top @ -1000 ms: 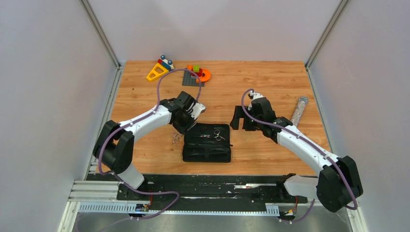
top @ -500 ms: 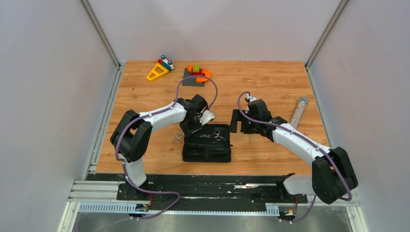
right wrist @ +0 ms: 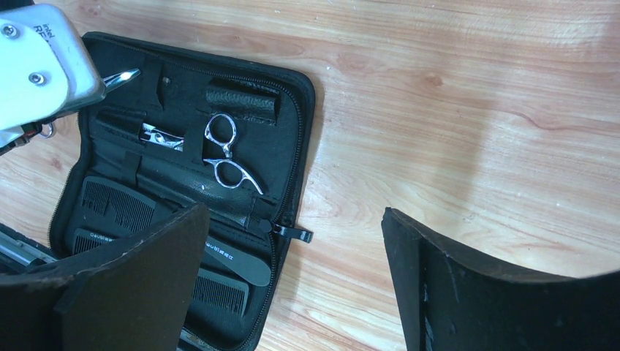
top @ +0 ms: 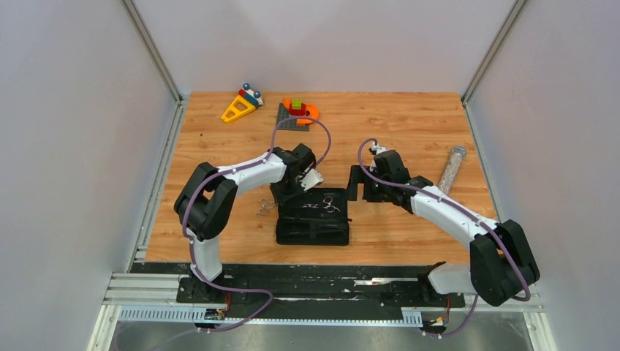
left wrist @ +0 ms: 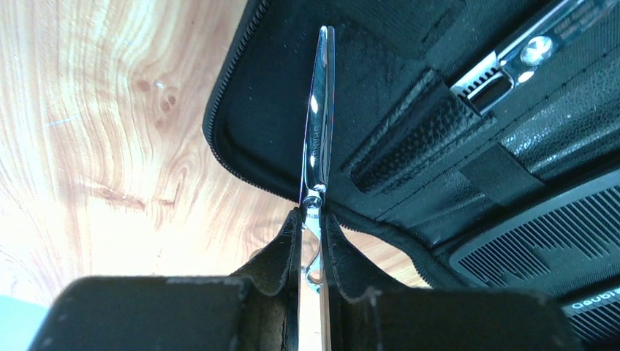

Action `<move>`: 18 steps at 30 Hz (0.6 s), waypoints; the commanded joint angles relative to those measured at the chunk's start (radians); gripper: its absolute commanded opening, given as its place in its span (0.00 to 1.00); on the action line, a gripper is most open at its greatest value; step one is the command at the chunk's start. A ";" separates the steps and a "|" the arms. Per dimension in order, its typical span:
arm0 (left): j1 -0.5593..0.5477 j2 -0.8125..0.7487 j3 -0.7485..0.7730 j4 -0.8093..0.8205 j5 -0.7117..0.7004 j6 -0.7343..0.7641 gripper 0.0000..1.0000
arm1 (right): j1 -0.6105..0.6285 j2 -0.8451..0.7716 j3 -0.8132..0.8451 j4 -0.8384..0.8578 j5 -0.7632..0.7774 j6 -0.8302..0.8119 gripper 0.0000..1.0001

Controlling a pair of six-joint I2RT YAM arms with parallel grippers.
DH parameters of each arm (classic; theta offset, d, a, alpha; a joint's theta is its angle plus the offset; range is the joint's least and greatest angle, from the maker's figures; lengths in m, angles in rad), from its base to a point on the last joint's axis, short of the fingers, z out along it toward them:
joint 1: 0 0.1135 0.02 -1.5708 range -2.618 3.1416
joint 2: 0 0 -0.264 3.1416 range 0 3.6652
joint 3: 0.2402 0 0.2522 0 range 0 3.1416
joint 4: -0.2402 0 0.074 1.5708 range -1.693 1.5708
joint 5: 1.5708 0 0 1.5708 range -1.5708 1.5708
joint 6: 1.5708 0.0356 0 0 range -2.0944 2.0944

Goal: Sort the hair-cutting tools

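An open black case [top: 281, 235] lies mid-table. My left gripper [left wrist: 312, 216] is shut on a pair of silver scissors [left wrist: 319, 131] near the pivot. The blade points over the case's upper left corner [left wrist: 256, 110]. Their ring handles [top: 262, 210] stick out left over the wood. A second pair of scissors [right wrist: 225, 150] sits strapped in the case's upper half. A black comb [right wrist: 234, 259] lies in the lower half. My right gripper [right wrist: 292, 212] stands open just right of the case [right wrist: 289, 124], with nothing between its fingers.
Colourful toy blocks [top: 239, 107] and more blocks on a grey plate [top: 298, 113] stand at the back left. A clear glittery tube [top: 453, 167] lies at the right. A metal clip [right wrist: 161, 137] is tucked in the case. Grey walls close both sides.
My left arm's elbow has swung forward and right, carrying the gripper and its scissors slightly closer to the case's corner. The right gripper has stayed beside the case, still open.
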 commanded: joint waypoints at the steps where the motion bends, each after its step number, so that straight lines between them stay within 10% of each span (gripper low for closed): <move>1: -0.005 -0.056 -0.011 -0.023 0.025 0.032 0.00 | -0.006 -0.003 -0.003 0.040 -0.004 -0.017 0.91; 18: -0.058 0.074 0.125 -0.078 0.003 0.059 0.00 | -0.007 0.020 0.000 0.046 0.009 -0.027 0.91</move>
